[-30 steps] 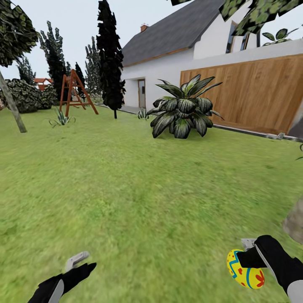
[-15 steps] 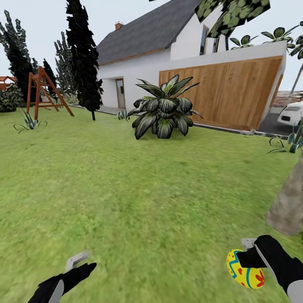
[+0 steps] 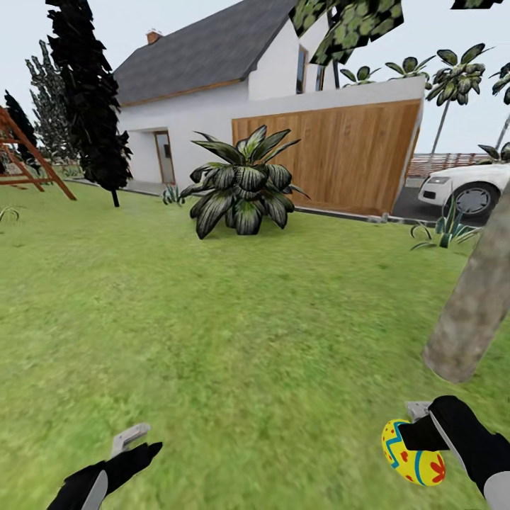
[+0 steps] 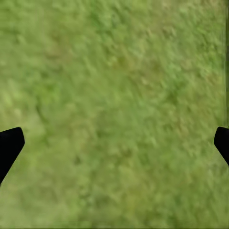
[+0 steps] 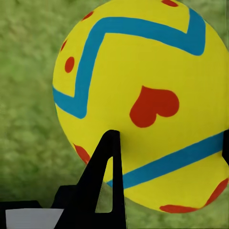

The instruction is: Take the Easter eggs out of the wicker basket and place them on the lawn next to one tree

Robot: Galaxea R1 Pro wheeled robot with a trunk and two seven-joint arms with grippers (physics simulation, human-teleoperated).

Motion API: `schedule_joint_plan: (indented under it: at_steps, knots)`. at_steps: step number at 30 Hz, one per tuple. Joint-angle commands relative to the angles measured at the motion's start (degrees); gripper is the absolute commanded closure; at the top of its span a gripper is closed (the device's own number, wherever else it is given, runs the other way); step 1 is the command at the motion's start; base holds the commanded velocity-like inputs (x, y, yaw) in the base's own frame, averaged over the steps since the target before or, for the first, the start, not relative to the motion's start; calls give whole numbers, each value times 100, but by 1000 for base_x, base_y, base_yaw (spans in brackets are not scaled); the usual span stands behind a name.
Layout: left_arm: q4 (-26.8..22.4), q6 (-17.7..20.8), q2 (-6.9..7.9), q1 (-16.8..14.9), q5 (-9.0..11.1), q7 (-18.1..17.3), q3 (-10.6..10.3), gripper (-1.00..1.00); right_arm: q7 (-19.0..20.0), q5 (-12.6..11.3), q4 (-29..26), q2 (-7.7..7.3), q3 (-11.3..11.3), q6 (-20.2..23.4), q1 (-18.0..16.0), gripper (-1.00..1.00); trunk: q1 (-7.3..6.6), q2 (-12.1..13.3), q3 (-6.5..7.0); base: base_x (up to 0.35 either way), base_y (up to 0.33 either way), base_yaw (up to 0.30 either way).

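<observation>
Right wrist view: yellow egg (image 5: pixel 143 100), blue zigzags, red heart.

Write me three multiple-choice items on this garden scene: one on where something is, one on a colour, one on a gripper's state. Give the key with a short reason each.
1. Where is the tree trunk relative to the held egg in the head view?
A. Far left, by the swing frame
B. Just beyond it, on the right
C. Behind the house

2. What colour are the zigzag bands on the egg?
A. Blue
B. Green
C. White

3. What is the state of the left gripper?
A. Shut on an egg
B. Shut on a basket handle
C. Open, holding nothing

Key: 1 B, the grey-brown trunk rises from the lawn just past the right gripper. 2 A, the right wrist view shows blue bands on yellow, with red marks. 3 C, the left wrist view shows its fingertips wide apart with grass between them.
</observation>
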Motion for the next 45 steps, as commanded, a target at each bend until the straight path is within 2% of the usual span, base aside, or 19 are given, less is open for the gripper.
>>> schedule_joint_plan:
  at_steps: [1, 28, 36, 45]
  knots:
    - [-7, 49, -1, -1, 49, -16, 16, -100, 46, 60, -6, 2, -6, 19, -5, 100, 3, -3, -6, 312, 216, -299]
    - [0, 49, -10, -1, 32, -16, -22, -100, 46, 60, -6, 2, 3, 19, -5, 100, 3, -3, -6, 268, 246, -297]
    - [17, 49, -16, -1, 32, -16, -18, -100, 54, 62, -1, 2, 6, 19, -5, 100, 3, -3, -6, 239, 261, -45]
    - [28, 49, -19, -1, 27, -16, -18, -100, 93, 51, 2, -1, 3, 11, -5, 100, 3, -3, -20, 228, 268, -279]
